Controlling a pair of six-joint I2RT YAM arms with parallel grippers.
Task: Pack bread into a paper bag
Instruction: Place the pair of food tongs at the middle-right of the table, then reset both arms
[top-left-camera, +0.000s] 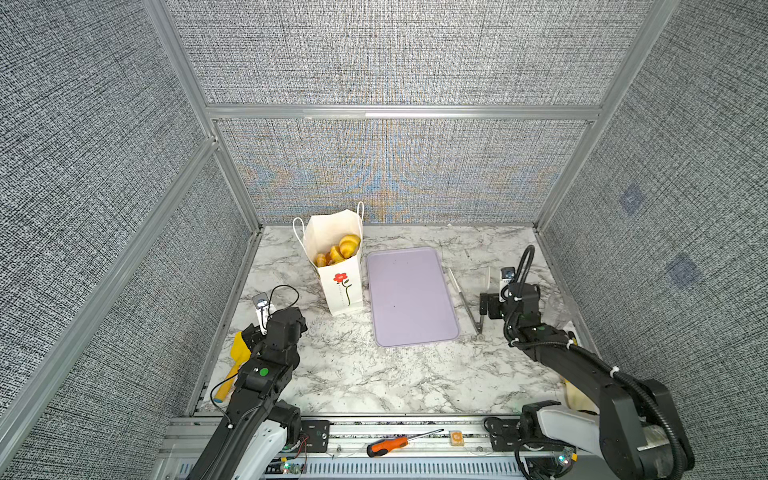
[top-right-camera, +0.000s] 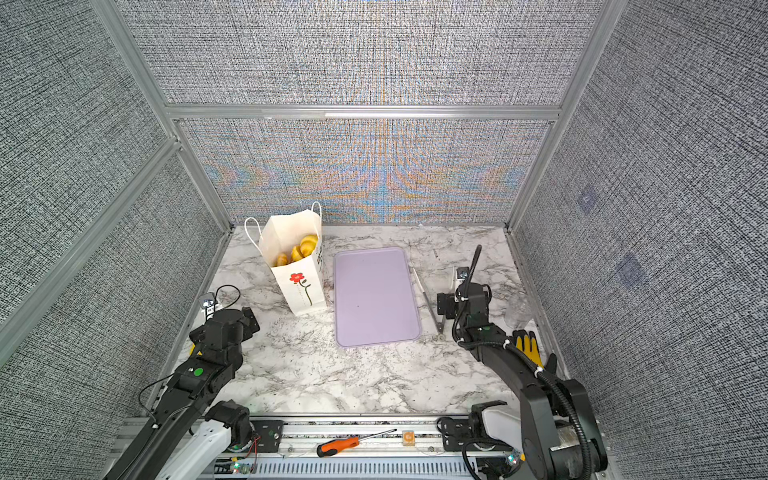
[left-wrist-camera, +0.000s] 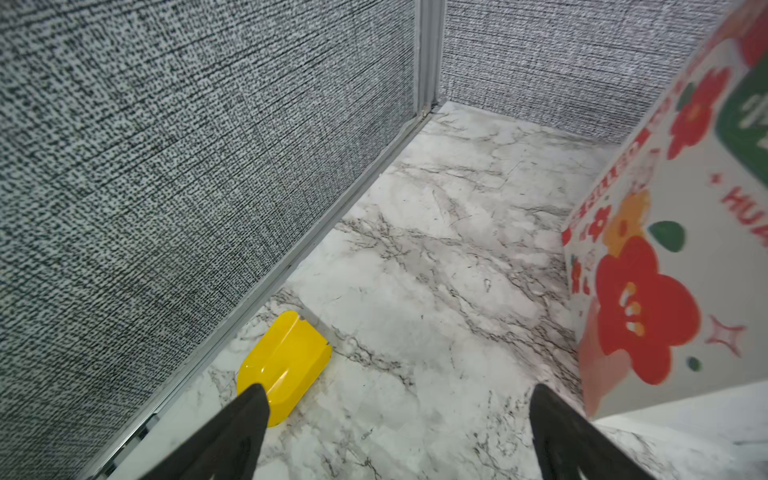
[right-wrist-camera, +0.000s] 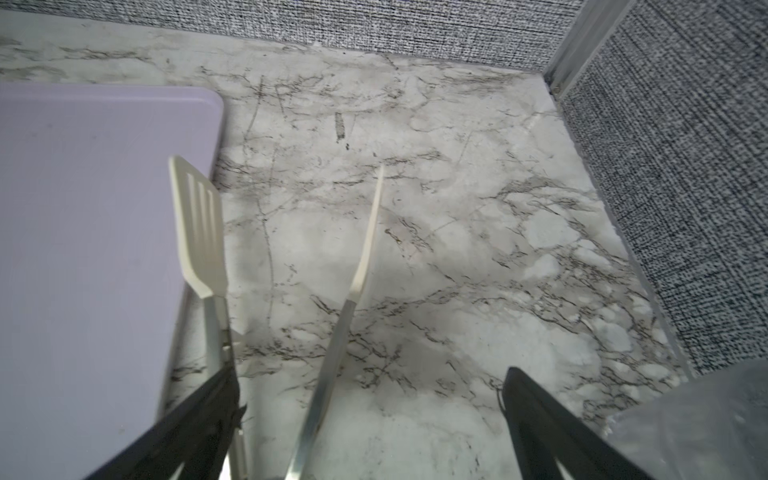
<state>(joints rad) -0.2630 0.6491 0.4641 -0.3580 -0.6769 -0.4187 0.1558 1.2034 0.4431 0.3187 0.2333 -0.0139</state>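
Observation:
The white paper bag (top-left-camera: 341, 291) (top-right-camera: 302, 293) with a red flower stands upright at the back left of the marble table, its mouth open. Several golden bread pieces (top-left-camera: 344, 247) (top-right-camera: 302, 248) lie inside it. In the left wrist view the bag's flowered side (left-wrist-camera: 665, 257) is just beyond one finger of my left gripper (left-wrist-camera: 399, 395), which is open over bare marble. My right gripper (right-wrist-camera: 372, 378) is open too, low over a pair of tongs (right-wrist-camera: 199, 224) (top-left-camera: 465, 303). One tong arm runs between its fingers, and the other lies by a finger. I cannot tell whether they touch.
An empty lilac tray (top-left-camera: 411, 295) (right-wrist-camera: 83, 249) lies between the bag and the tongs. A yellow scoop (left-wrist-camera: 286, 361) (top-left-camera: 237, 353) lies by the left wall. A yellow-black glove (top-right-camera: 528, 345) and clear plastic (right-wrist-camera: 706, 415) lie by the right wall. A screwdriver (top-left-camera: 390, 444) rests on the front rail.

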